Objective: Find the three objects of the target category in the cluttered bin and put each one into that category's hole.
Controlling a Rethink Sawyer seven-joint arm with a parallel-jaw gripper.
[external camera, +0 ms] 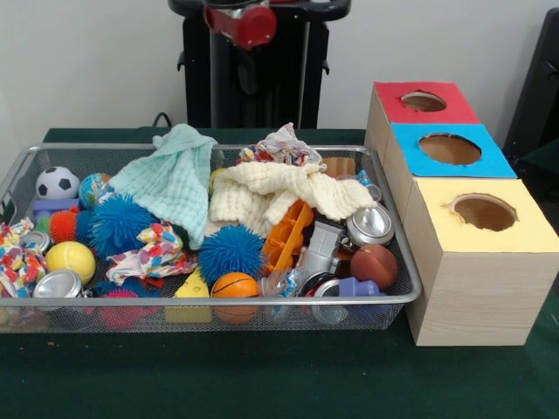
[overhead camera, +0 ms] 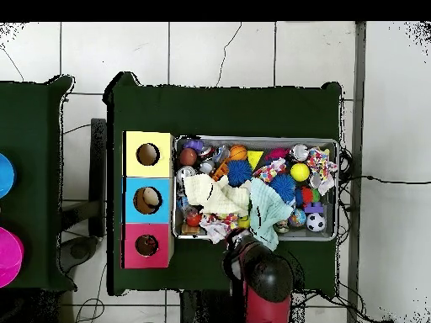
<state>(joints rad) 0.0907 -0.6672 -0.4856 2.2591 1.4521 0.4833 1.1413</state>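
A wire mesh bin (external camera: pixel 397 292) (overhead camera: pixel 258 140) holds a jumble of things. Balls: a soccer ball (external camera: pixel 57 182), a yellow ball (external camera: pixel 70 259), two blue spiky balls (external camera: pixel 118 223) (external camera: pixel 230 251), a small basketball (external camera: pixel 235 285) and a brown ball (external camera: pixel 374 264). Metal cans (external camera: pixel 370 224) (external camera: pixel 57 284) lie among them. A mint cloth (external camera: pixel 170 179) and a cream cloth (external camera: pixel 279 192) cover the middle. Beside the bin stand red (external camera: pixel 424 102), blue (external camera: pixel 449 149) and yellow (external camera: pixel 483 212) boxes, each with a round hole. The arm's end (overhead camera: pixel 240 255) hangs at the bin's edge by the robot, with its gripper hidden.
An orange plastic toy (external camera: pixel 286 236), patterned cloths (external camera: pixel 150 253) and a yellow block (external camera: pixel 192 288) fill gaps in the bin. A green cloth (external camera: pixel 262 375) covers the table. In the overhead view another green table (overhead camera: pixel 34 185) with coloured discs stands at the left.
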